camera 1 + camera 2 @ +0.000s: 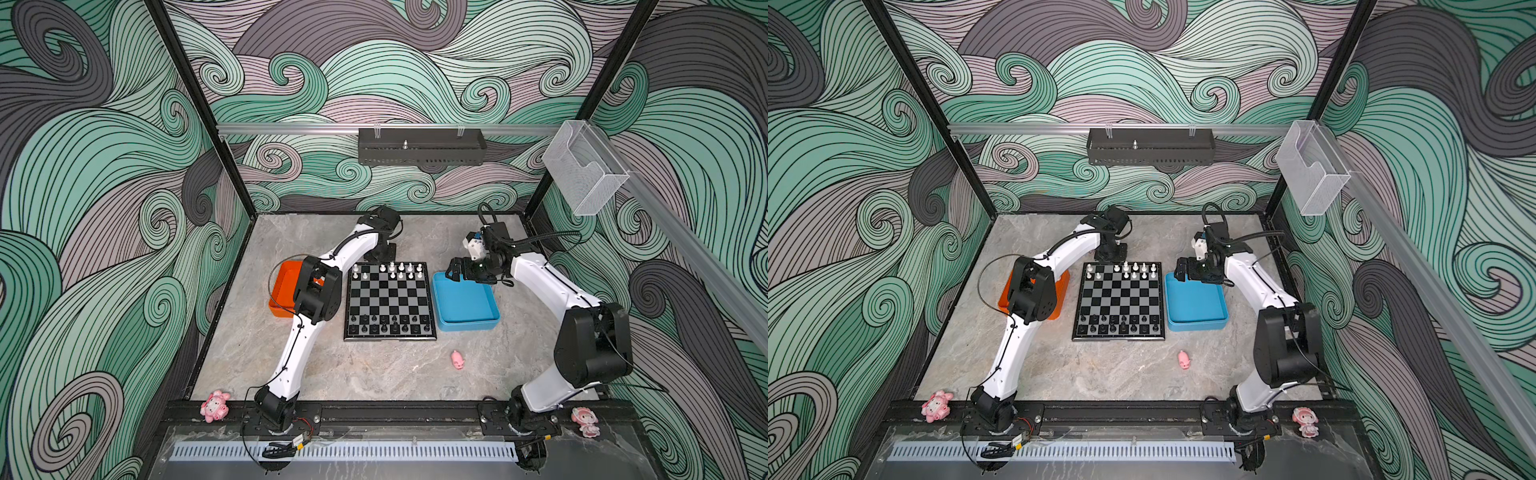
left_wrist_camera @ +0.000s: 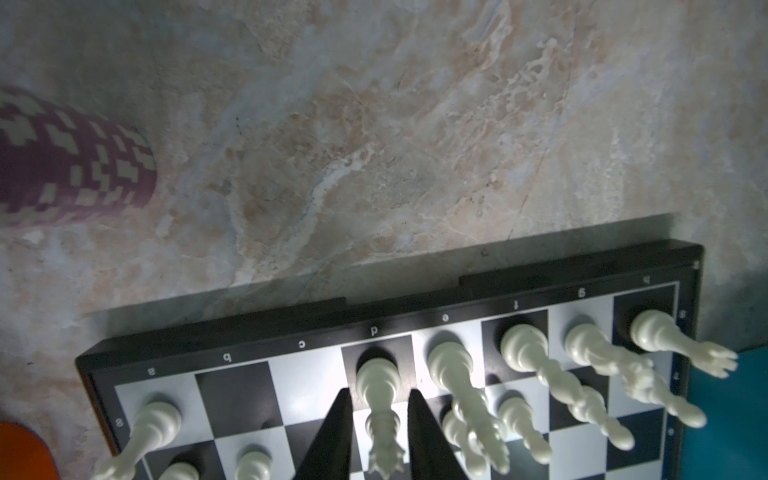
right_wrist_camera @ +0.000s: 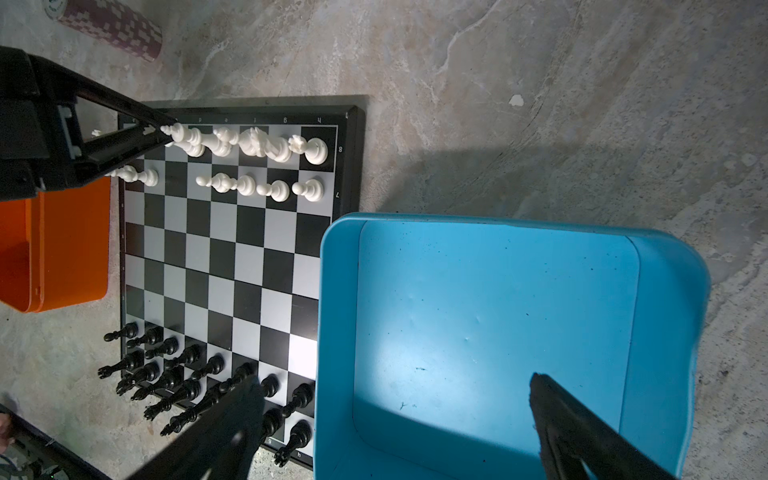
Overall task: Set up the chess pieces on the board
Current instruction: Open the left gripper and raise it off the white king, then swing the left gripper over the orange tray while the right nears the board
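1. The black pieces [image 3: 166,357] fill the two rows of the board [image 1: 390,297] at the end farthest from the left claw [image 2: 380,390]. A finger of the right claw [image 3: 395,378] hides a few of them.
2. The white pieces [image 1: 401,268] stand in the two rows right under the left claw. Their back row has two empty squares, b and c, just beside the claw, and the pawn row also shows a gap.
3. The left claw is only narrowly parted around a crowned white piece [image 2: 376,386] standing upright on square d. A thin gap shows on each side, so I judge it is not gripping.
4. The right claw is spread wide and holds nothing. It hangs over the blue tray [image 3: 498,311], which is bare, with the board just beside it.
5. I judge the job nearly done, with a few white pieces left to place. No loose pieces show; the orange tray [image 3: 62,249] beside the left claw is partly hidden.
6. Writing: the letters a to h run along the board's border by the left claw, with 8 and 7 at the side. No brand is readable.
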Robot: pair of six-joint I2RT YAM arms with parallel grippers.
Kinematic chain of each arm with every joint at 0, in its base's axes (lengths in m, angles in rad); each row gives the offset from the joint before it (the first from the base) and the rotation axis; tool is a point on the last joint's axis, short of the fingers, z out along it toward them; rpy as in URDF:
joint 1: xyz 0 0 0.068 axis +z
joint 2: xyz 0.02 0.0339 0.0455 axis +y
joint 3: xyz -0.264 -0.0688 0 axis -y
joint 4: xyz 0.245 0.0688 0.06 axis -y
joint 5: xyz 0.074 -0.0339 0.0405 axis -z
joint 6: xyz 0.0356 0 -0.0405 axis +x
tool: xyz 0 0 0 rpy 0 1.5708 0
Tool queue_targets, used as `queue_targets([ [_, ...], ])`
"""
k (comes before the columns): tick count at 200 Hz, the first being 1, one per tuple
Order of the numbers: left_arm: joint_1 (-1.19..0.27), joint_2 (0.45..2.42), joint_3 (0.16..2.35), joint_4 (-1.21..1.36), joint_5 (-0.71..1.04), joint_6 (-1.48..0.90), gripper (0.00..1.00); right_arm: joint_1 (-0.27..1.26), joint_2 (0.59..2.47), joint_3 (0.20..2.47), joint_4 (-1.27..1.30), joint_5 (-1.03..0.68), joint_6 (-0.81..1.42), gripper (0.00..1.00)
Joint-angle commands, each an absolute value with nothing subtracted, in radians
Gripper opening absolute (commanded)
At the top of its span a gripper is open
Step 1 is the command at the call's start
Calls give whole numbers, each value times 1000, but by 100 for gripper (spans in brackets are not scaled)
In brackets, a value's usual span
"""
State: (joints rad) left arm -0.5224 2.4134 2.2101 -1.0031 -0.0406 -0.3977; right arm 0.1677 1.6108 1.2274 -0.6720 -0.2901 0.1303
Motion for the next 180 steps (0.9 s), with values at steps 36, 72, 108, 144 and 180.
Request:
queue_targets([
  [36, -532, 2391, 2215, -999, -43, -408, 39, 160, 1609, 1219, -671, -299, 121, 99],
  [72, -532, 2336, 2219, -1006, -56, -401, 44, 160, 1602, 1226, -676, -300, 126, 99],
  [108, -532, 2260, 2215, -1027, -117, -394, 51, 169, 1598, 1250, -702, -288, 130, 99],
  [144, -525, 2145, 2169, -1060, -207, -381, 65, 216, 1592, 1294, -756, -201, 136, 99],
  [180, -456, 1934, 1943, -981, -211, -386, 86, 307, 1615, 1361, -783, -122, 152, 99],
])
